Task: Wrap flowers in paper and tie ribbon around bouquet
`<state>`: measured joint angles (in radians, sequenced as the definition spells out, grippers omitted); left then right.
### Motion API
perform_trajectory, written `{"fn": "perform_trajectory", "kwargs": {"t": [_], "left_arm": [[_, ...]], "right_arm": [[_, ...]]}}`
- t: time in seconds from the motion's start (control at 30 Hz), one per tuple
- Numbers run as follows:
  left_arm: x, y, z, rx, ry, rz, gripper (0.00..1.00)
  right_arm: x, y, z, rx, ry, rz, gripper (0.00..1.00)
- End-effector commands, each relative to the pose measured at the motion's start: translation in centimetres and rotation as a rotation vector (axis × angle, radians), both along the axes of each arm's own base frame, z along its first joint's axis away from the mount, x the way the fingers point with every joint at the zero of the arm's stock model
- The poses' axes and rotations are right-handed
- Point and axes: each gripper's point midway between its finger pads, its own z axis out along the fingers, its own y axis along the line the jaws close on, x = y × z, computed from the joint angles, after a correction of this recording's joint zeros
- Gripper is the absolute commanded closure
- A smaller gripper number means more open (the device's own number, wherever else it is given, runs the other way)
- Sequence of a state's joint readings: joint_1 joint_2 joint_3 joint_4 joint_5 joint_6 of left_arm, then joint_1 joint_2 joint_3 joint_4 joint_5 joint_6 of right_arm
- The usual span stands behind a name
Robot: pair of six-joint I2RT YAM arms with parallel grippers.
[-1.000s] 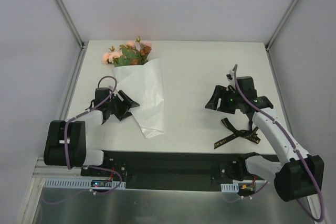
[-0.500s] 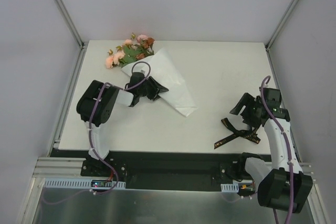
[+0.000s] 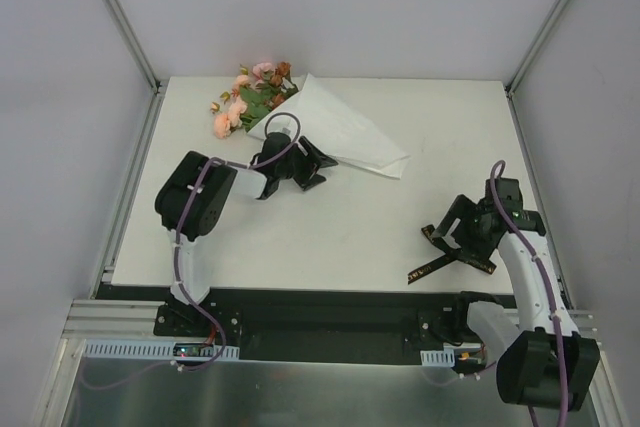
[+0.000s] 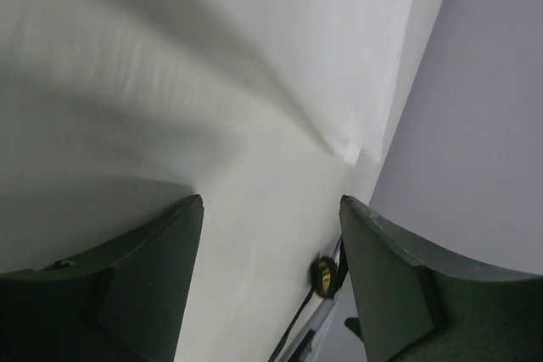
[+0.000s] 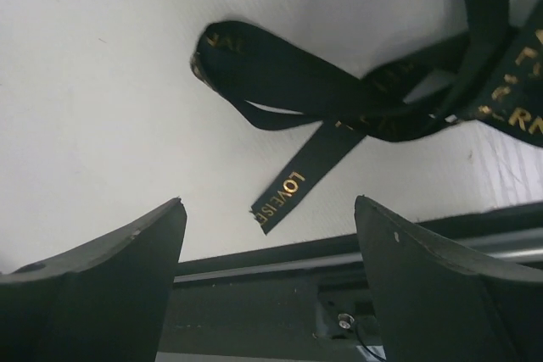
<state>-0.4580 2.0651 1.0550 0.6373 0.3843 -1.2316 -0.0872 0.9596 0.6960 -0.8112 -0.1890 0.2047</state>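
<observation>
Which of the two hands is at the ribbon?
The right hand, open over the black ribbon near the table's front edge; the left hand is at the white paper.

Overhead; close wrist views; ribbon [image 5: 356, 103] shared

The paper [image 3: 345, 137] cone swallows the stems of the flowers [image 3: 250, 97] in the overhead view. There the right gripper [image 3: 448, 237] covers part of the ribbon [image 3: 428, 268], its gold lettering too small to read. The right wrist view crops the ribbon at top and right. The left wrist view shows the paper blurred.
</observation>
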Motion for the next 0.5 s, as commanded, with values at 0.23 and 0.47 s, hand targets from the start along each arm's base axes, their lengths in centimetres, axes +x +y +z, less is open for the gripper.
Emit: {"fn": "perform_trajectory", "kwargs": {"t": [0.23,0.47], "left_arm": [[-12.7,1.9,8.7,0.057,-0.213,-0.227,0.34],[-16.9,6.9,12.5,0.230,-0.361,-0.216,0.31]], "right_arm": [[-3.9,1.2,-3.6,-0.138,0.241,-0.194,0.17],[-3.9,3.1,-6.4,-0.120,0.292,-0.292,0.24]]}}
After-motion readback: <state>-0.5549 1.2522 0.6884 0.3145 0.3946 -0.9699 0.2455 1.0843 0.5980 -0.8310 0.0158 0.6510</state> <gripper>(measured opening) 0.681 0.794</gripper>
